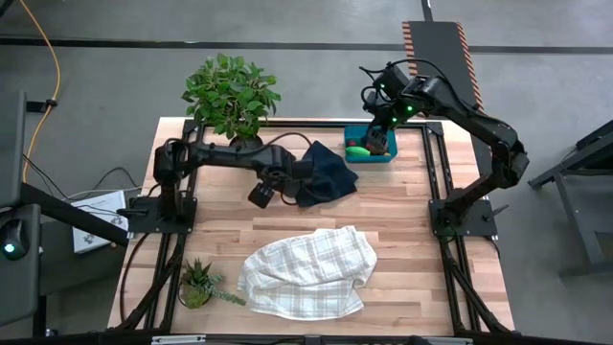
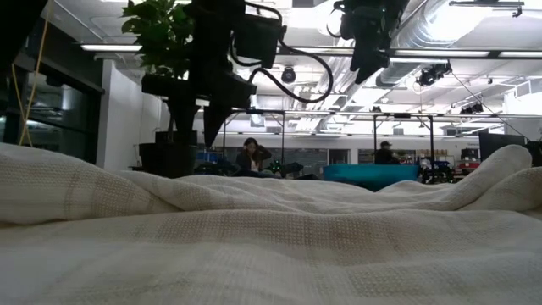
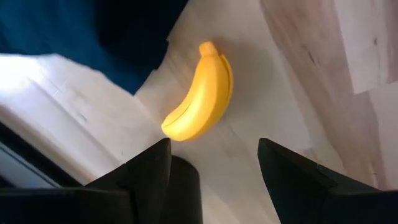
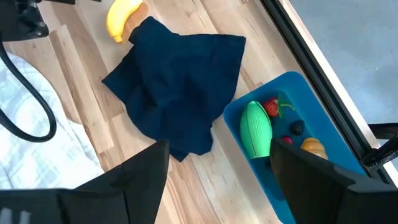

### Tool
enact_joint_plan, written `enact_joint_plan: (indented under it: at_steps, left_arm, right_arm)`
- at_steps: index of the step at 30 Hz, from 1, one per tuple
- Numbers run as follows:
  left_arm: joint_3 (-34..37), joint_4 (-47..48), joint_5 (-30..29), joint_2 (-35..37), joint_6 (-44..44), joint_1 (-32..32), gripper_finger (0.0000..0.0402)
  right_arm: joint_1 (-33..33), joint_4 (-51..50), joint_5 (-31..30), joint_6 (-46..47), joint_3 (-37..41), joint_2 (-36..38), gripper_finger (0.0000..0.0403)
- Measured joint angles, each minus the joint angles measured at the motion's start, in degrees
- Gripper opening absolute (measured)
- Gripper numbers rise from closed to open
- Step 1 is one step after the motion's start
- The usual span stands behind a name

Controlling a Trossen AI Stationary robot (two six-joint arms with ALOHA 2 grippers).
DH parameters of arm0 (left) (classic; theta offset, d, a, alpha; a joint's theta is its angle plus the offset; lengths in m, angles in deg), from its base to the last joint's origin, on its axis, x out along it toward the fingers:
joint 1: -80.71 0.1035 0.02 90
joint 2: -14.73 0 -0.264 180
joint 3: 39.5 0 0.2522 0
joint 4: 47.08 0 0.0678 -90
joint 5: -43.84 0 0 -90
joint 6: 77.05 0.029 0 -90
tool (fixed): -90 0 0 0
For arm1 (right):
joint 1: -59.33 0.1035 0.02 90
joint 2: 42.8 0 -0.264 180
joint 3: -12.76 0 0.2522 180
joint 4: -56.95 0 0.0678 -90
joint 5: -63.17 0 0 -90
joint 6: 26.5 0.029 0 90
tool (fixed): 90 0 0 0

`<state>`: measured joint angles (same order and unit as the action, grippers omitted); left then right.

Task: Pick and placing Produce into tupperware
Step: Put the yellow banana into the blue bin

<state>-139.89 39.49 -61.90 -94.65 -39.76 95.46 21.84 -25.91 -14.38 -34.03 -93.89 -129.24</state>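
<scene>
A: Any brand, label or lettering to read anywhere?

B: None that can be made out on the box, the cloths or the arms.

A: Then where is the banana (image 3: 200, 93) relative to the left gripper (image 3: 214, 165)?

B: It lies flat on the bare wooden table (image 1: 402, 249), just ahead of the fingertips and apart from them, a little toward one finger rather than centred in the gap. One end of it sits at the edge of the dark navy cloth (image 4: 177, 93).

A: And how do the left fingers (image 3: 149, 168) stand?

B: Parted, with clear wood showing between them and nothing gripped.

A: The right gripper (image 4: 217, 162)?

B: It hangs above the far right part of the table, its fingers spread wide and empty. The teal tupperware (image 4: 329, 118) sits below and just ahead of it, beside the navy cloth.

A: What is inside the tupperware?

B: A bright green ribbed piece (image 4: 256, 129) lies nearest the gripper. Beyond it are a red strawberry, another small red piece (image 4: 272, 107), a dark berry-like bit and an orange piece (image 4: 314, 148) partly hidden behind one finger.

A: Anything else on the table?

B: A white checked cloth (image 1: 308, 271) lies crumpled at the near side, a potted plant (image 1: 230, 93) stands at the far edge behind the left arm, and a small plant (image 1: 199, 283) sits at the near left corner.
</scene>
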Motion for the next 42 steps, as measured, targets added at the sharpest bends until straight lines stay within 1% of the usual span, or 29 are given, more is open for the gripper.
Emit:
enact_joint_plan:
  at_steps: [5,10,18,20,26,33,42]
  left_arm:
    - [0.0,-3.1,1.9,0.0,5.8,0.3,0.023]
    - [0.0,-4.6,4.3,0.0,8.8,0.3,0.023]
    - [0.0,-6.9,5.4,-1.4,9.5,1.9,0.023]
    - [0.2,-5.9,5.7,-1.9,9.0,2.5,0.023]
    - [0.5,-7.0,7.1,-2.6,8.3,3.3,0.023]
    - [0.5,-6.6,8.6,-3.1,7.3,3.3,0.023]
    - [0.5,-6.9,7.6,-6.0,7.3,3.3,0.023]
  right_arm:
    - [0.0,0.2,0.0,0.0,0.0,0.0,0.027]
    - [-0.1,0.4,0.0,0.0,0.0,0.0,0.027]
    - [-0.6,1.9,-0.2,0.0,0.0,0.0,0.027]
    - [-0.8,2.1,-0.2,0.0,0.0,0.0,0.027]
    - [-1.4,2.3,-0.2,0.0,0.0,0.0,0.027]
    - [-2.2,3.0,-0.1,0.0,0.0,0.0,0.027]
    - [-2.4,3.1,0.0,-0.1,0.0,0.0,0.027]
